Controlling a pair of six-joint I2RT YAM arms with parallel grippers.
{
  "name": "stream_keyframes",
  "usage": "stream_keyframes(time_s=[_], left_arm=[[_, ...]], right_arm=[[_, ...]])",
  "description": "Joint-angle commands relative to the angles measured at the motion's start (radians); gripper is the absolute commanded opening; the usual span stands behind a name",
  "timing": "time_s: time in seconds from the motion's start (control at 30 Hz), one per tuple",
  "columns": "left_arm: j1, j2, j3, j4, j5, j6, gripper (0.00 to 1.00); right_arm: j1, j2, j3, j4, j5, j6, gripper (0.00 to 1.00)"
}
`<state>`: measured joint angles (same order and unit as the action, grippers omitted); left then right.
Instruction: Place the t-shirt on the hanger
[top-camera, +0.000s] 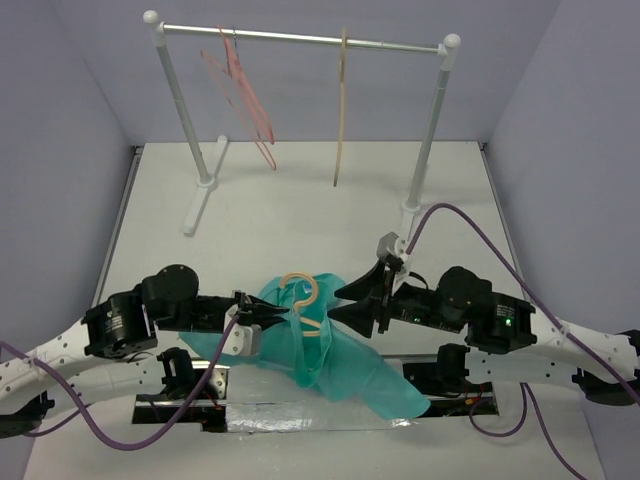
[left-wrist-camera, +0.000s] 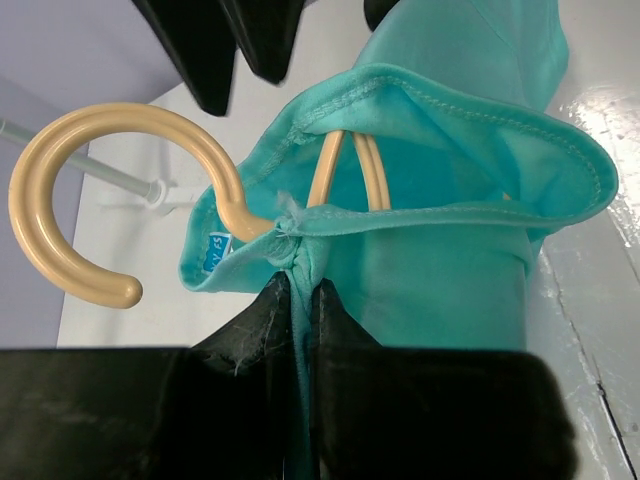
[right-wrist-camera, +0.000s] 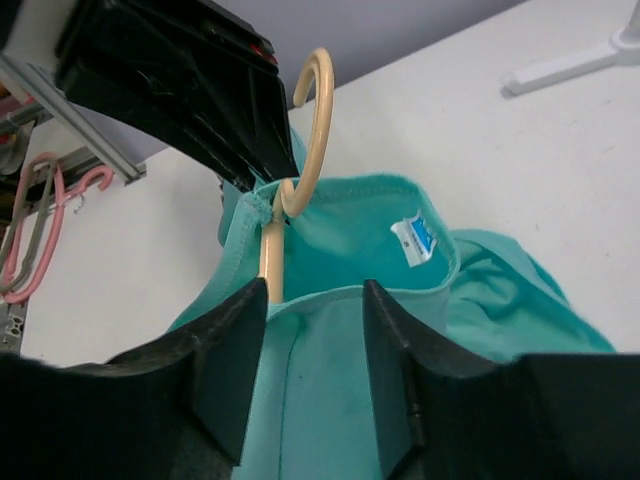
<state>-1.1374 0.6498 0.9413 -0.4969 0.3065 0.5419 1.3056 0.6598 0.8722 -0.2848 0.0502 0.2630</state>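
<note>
The teal t-shirt (top-camera: 345, 365) hangs crumpled between my two arms near the front of the table. The cream hanger (top-camera: 303, 296) sits inside it, and its hook (left-wrist-camera: 85, 200) pokes out through the neck opening. My left gripper (top-camera: 262, 318) is shut on the edge of the collar (left-wrist-camera: 300, 245), pinching the cloth between its fingers (left-wrist-camera: 262, 320). My right gripper (right-wrist-camera: 312, 300) faces it from the other side of the neck. Its jaws stand apart, with the front of the collar (right-wrist-camera: 330, 300) lying slack between them. The hanger's neck (right-wrist-camera: 270, 262) passes beside its left finger.
A white clothes rack (top-camera: 300, 38) stands at the back of the table. It carries thin pink hangers (top-camera: 242, 95) and a darker tan hanger (top-camera: 342, 100). A shiny strip (top-camera: 300, 412) runs along the near edge, between the arm bases.
</note>
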Motion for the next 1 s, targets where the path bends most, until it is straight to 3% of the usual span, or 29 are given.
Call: stream_keyframes(time_s=[0.0, 0.1, 0.33, 0.57, 0.67, 0.7, 0.8, 0.87, 0.97], left_arm=[[-0.002, -0.035, -0.002, 0.073, 0.1, -0.022, 0.0], [-0.002, -0.039, -0.013, 0.083, 0.117, -0.022, 0.0], [-0.002, -0.027, -0.01, 0.096, 0.138, -0.026, 0.0], [-0.002, -0.05, -0.018, 0.107, 0.138, -0.033, 0.0], [-0.002, -0.047, 0.002, 0.112, 0.109, -0.057, 0.0], [-0.002, -0.044, 0.016, 0.101, 0.088, -0.066, 0.0], [-0.002, -0.026, 0.097, 0.035, -0.024, -0.099, 0.13], [-0.002, -0.024, 0.138, 0.021, -0.144, -0.125, 0.15], [-0.002, -0.035, 0.177, 0.003, -0.24, -0.151, 0.32]], right_arm=[[0.006, -0.014, 0.073, 0.053, -0.042, -0.053, 0.55], [0.004, 0.012, 0.079, 0.096, -0.068, -0.071, 0.62], [0.006, 0.147, 0.097, 0.242, -0.105, -0.076, 0.65], [0.007, 0.261, 0.119, 0.322, -0.023, -0.059, 0.64], [0.006, 0.287, 0.14, 0.328, 0.034, -0.071, 0.25], [0.007, 0.284, 0.146, 0.322, 0.078, -0.077, 0.0], [0.006, 0.249, 0.183, 0.293, 0.128, -0.119, 0.0], [0.006, 0.224, 0.205, 0.253, 0.137, -0.133, 0.0], [0.007, 0.178, 0.254, 0.179, 0.161, -0.151, 0.0]])
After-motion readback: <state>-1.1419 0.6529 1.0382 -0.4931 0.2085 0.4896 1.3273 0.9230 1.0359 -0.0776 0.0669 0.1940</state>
